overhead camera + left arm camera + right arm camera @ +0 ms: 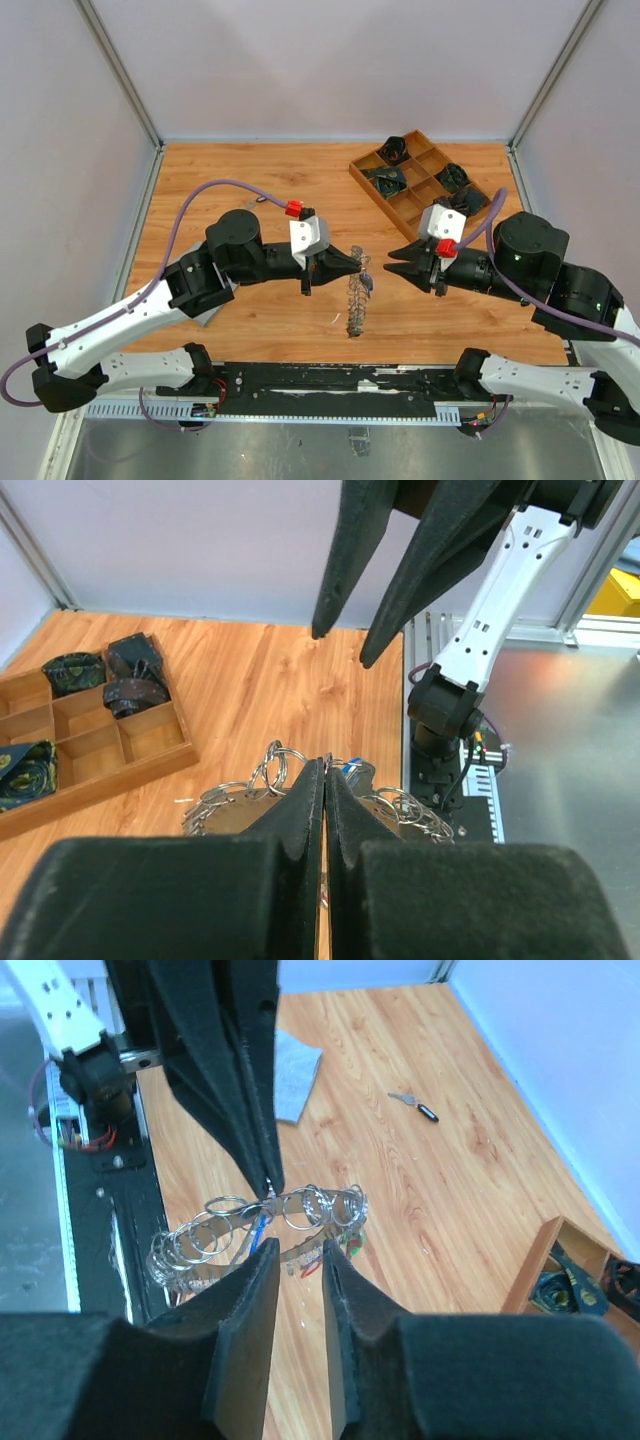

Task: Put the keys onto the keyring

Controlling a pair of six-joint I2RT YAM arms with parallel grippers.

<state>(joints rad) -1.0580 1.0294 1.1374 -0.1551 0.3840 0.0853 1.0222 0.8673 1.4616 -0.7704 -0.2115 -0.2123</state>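
Left end effector (356, 262) seemingly pinches the upright, ring-crowded silver keyring (357, 300); right end effector (391, 264) slightly parted.

one keyring (358, 296); one loose key (414, 1106); one wooden tray (110, 784).

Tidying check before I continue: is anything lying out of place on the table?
Yes. One black-tagged key lies alone on the table, far from the keyring and outside the wooden tray; it looks like a stray.
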